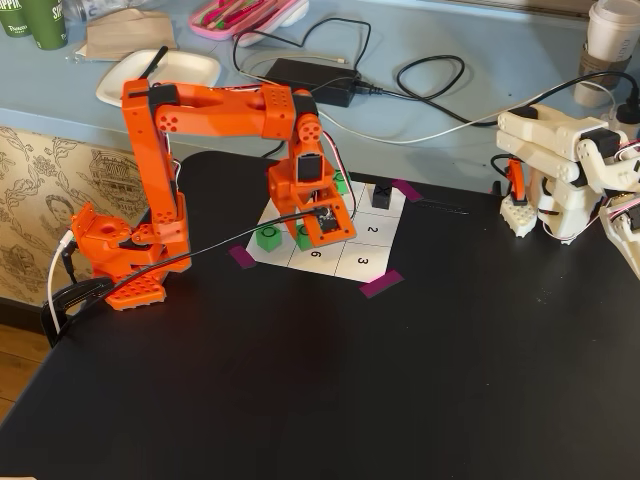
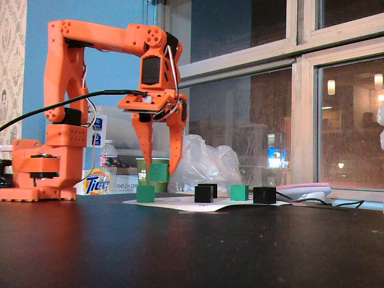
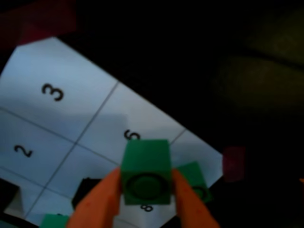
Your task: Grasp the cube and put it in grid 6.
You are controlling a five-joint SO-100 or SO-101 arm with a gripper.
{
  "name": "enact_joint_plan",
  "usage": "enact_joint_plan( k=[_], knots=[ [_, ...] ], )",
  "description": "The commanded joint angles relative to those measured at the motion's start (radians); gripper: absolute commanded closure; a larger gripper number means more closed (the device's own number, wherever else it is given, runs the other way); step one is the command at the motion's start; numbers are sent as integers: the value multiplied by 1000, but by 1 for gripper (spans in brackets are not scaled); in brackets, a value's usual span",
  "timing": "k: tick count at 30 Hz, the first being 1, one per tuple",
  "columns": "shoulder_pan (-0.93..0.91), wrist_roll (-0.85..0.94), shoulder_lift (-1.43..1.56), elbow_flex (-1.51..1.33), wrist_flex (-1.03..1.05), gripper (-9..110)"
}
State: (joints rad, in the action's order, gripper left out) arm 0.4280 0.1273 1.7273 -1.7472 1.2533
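My orange gripper point(image 2: 159, 171) is shut on a bright green cube point(image 2: 158, 172) with a dark ring on its top face point(image 3: 146, 173) and holds it a little above the white paper grid point(image 1: 362, 262). In the wrist view the fingers point(image 3: 97, 204) press both sides of the cube. The cell printed "6" point(image 3: 111, 124) lies just beyond the held cube; it also shows in a fixed view point(image 1: 316, 254). A second green cube point(image 1: 268, 238) stands on the grid's left cell. A third green cube point(image 1: 341, 183) sits at the far side.
Black cubes point(image 2: 204, 194) point(image 2: 264, 195) stand on the grid, one marked X point(image 1: 381, 195). Purple tape point(image 1: 379, 284) holds the paper's corners. A white robot arm point(image 1: 560, 170) stands at the right. Cables, a plate and cups lie on the blue counter behind.
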Motion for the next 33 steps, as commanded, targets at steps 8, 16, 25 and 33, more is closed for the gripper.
enact_joint_plan(
  k=[8, 16, 25, 33],
  knots=[
    [-14, 29, 6, -64, -84, 101],
    [-32, 41, 6, -84, -115, 101],
    [-32, 57, 15, -129, -176, 90],
    [-35, 69, 21, -140, -186, 83]
  ],
)
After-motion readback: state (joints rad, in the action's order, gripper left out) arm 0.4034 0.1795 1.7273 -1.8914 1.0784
